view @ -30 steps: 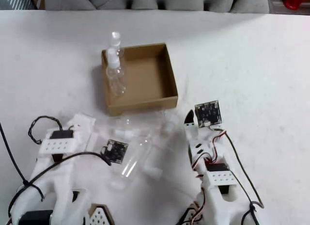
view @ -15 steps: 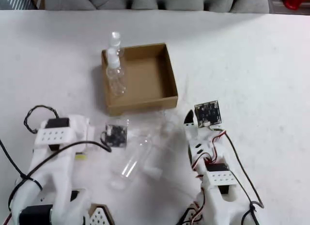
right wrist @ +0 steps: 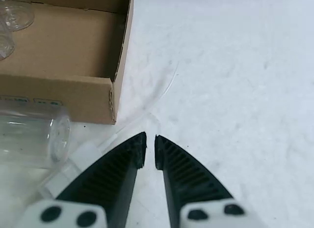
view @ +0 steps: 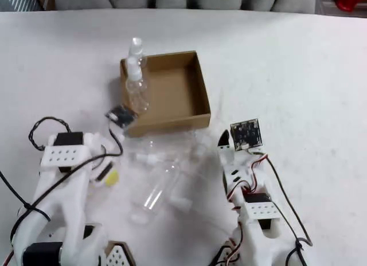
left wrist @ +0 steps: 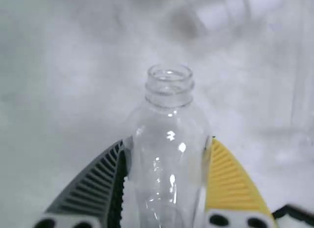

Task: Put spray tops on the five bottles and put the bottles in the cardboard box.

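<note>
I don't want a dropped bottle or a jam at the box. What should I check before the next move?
1. Bottle gripped by the left tool: ok, a pad presses each side of its body.
2. Its neck bare and ready for capping: ok.
3. Right tool free: ok, shut on nothing, low over the table off the box corner.
4. Room in the box: ok, the capped bottles stand along one side and the remaining floor is bare.
5. Loose cap within the right tool's reach: cannot tell, the clear pieces in front of the box are hard to make out.
</note>
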Action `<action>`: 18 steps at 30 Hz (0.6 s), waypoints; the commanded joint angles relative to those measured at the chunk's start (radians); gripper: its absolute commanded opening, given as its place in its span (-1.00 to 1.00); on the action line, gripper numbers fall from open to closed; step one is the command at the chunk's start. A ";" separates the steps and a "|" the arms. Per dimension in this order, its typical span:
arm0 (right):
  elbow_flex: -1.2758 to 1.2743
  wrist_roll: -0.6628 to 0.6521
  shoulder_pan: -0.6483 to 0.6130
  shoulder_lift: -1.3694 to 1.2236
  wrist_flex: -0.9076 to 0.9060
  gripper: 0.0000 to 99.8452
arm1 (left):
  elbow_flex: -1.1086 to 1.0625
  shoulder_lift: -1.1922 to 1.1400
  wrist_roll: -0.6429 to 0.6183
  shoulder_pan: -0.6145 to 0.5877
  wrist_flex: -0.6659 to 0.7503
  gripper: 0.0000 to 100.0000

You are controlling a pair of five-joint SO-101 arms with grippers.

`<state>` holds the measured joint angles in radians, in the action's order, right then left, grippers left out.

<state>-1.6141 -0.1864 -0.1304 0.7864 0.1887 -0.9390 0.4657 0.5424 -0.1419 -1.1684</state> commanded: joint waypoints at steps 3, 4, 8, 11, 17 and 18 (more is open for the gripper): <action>0.008 0.002 -0.008 -0.004 -0.001 -0.97 | 0.051 -0.010 -0.236 0.005 0.078 -0.95; 0.008 0.002 -0.008 -0.004 -0.001 -0.97 | 0.049 -0.010 -0.236 0.005 0.089 -0.94; 0.008 0.002 -0.008 -0.004 -0.001 -0.97 | -0.021 -0.010 -0.242 -0.013 0.198 -0.94; 0.008 0.002 -0.008 -0.004 -0.001 -0.97 | -0.064 -0.010 -0.245 -0.053 0.282 -0.82; 0.008 0.002 -0.008 -0.004 -0.001 -0.97 | -0.081 -0.010 -0.259 -0.104 0.304 -0.49; 0.008 0.002 -0.008 -0.004 -0.001 -0.97 | -0.080 -0.010 -0.269 -0.104 0.305 -0.48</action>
<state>-1.6141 -0.1864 -0.1304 0.7864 0.1887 -1.0219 0.4565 0.3030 -0.2248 -0.8876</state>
